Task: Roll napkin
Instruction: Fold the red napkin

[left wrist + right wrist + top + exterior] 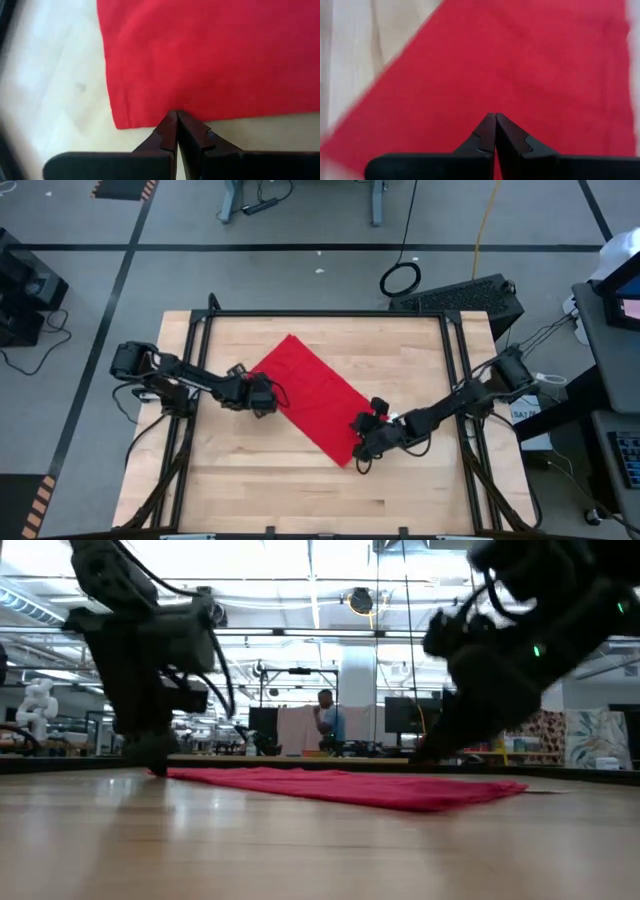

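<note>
table: wood top [300, 480] – I see lots of bare room near me
napkin: one red napkin [315, 395], flat, diagonal mid-table
grippers: two – left gripper [268, 398] pinched shut at its edge, right gripper [362, 442] shut over its corner

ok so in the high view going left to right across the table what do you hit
left gripper, shut at the cloth's edge → napkin, flat and diagonal → right gripper, shut on the napkin's lower right end

No lettering, label, brand, number or sign can be read anywhere on the table [300, 480], on the napkin [315, 395] (its white tag shows at the right end), or in the room beyond, except some lettering on the white box beside the table at right.
</note>
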